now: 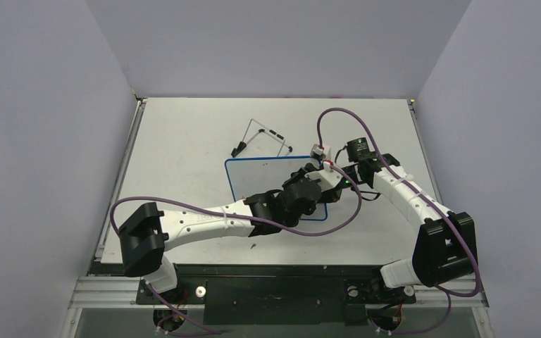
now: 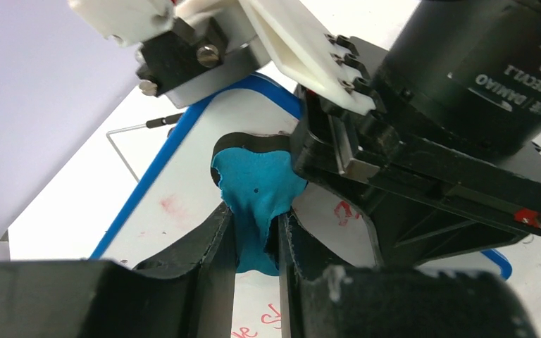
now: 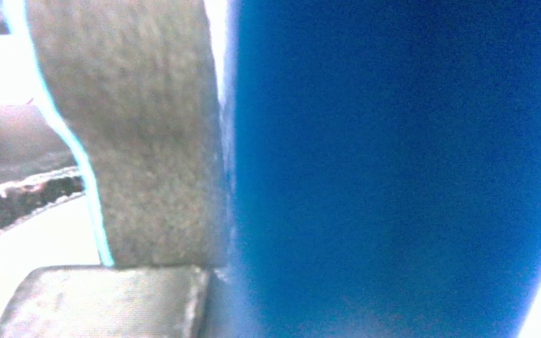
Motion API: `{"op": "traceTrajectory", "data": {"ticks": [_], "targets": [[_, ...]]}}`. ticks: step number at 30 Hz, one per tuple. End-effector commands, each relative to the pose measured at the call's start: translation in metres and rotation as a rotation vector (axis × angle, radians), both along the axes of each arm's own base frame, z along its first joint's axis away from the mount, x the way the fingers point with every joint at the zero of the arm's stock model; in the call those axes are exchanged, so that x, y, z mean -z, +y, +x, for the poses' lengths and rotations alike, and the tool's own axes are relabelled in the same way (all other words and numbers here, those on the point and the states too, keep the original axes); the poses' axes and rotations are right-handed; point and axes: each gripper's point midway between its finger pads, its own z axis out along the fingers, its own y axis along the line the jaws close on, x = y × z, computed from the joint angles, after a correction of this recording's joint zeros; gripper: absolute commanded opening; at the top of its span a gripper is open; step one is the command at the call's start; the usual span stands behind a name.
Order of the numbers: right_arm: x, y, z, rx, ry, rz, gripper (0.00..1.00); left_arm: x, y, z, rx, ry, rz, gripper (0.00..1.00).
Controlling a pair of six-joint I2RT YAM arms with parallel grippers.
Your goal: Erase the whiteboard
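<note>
The whiteboard (image 1: 260, 179), white with a thin blue rim, is held up at a tilt mid-table by my right gripper. In the left wrist view (image 2: 176, 176) it carries red writing (image 2: 343, 211) and a faint red smear. My left gripper (image 1: 315, 177) reaches over its far right part. In its own view the left gripper (image 2: 257, 225) is shut on the blue-black eraser (image 2: 260, 183), which is just above the board. My right gripper (image 1: 327, 169) is close against it from the right, and its black body (image 2: 423, 176) hides the eraser's right side. A blurred blue surface (image 3: 394, 162) fills the right half of the right wrist view, so its jaws are partly hidden.
The silver wire stand (image 1: 264, 135) lies on the table just behind the board, also seen in the left wrist view (image 2: 123, 151). Purple cables loop over both arms. Grey walls enclose the table on the left, back and right.
</note>
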Motion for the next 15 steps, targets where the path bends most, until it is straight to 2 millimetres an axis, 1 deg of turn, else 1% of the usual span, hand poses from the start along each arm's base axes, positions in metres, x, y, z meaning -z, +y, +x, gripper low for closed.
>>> {"op": "traceTrajectory", "data": {"ticks": [1, 4, 8, 15], "targets": [[0.006, -0.006, -0.012, -0.027, -0.002, -0.06, 0.0, 0.033, -0.015, -0.023, 0.081, 0.081, 0.046, 0.0], [0.005, -0.006, -0.012, -0.026, -0.004, -0.06, 0.0, 0.04, -0.016, -0.031, 0.088, 0.09, 0.061, 0.0], [0.005, -0.005, -0.012, -0.028, -0.004, -0.059, 0.0, 0.045, -0.016, -0.036, 0.082, 0.087, 0.089, 0.0], [0.003, -0.006, -0.012, -0.026, -0.007, -0.056, 0.0, 0.064, -0.005, -0.039, 0.061, 0.098, 0.163, 0.0]]}}
